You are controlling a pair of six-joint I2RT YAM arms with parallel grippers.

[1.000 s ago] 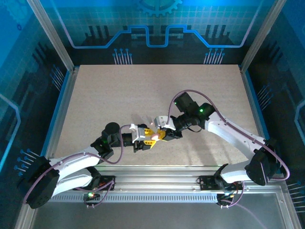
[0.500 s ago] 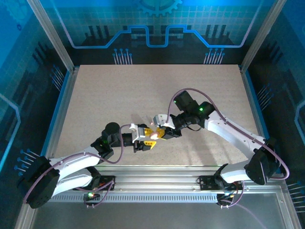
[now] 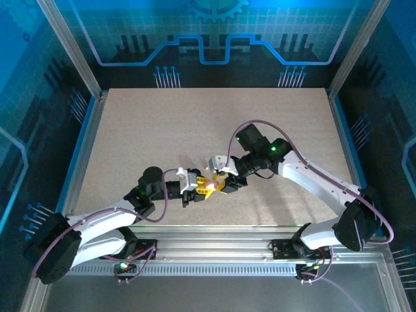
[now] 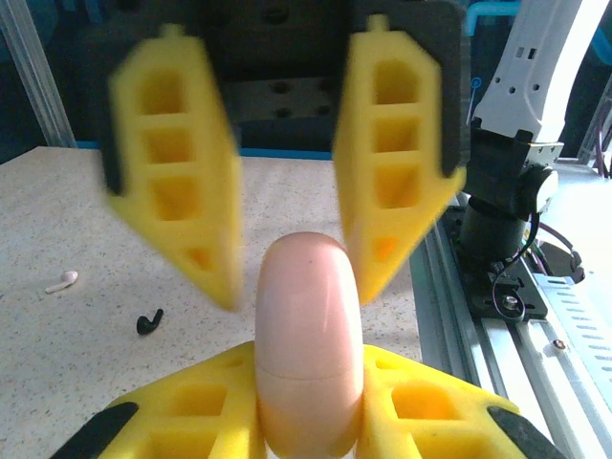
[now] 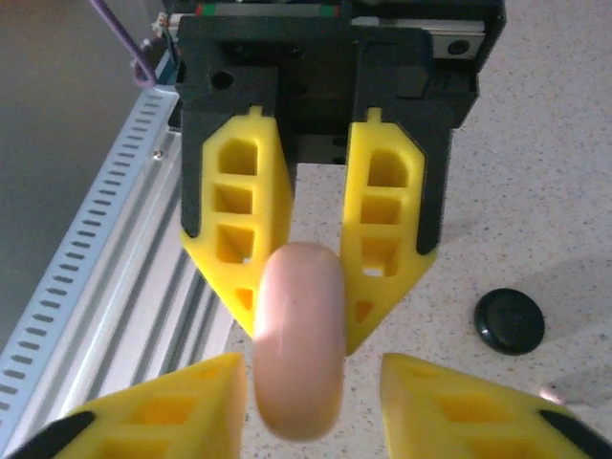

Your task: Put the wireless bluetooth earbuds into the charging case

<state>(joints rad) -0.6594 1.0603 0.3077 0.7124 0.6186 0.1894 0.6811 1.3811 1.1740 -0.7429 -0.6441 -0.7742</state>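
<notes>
My left gripper [image 4: 306,368] is shut on a pink oval capsule [image 4: 308,335] with a seam around it, held well above the table [image 3: 195,123] near its front middle. My right gripper [image 5: 306,368] faces it, open, its fingers on either side of the capsule's end [image 5: 298,354] with a gap on the right. The charging case, a small round black puck [image 5: 510,321], lies on the table beside them. One black earbud [image 4: 149,322] lies on the table to the left. The other black earbud is out of view.
A pale pink earbud [image 4: 62,281] lies near the black one. The grooved aluminium rail [image 5: 96,268] runs along the table's near edge, under both grippers. The right arm's base [image 4: 507,191] stands on it.
The right arm has shifted slightly to the left, towards the left gripper. The left gripper still holds the pink capsule in about the same place.
</notes>
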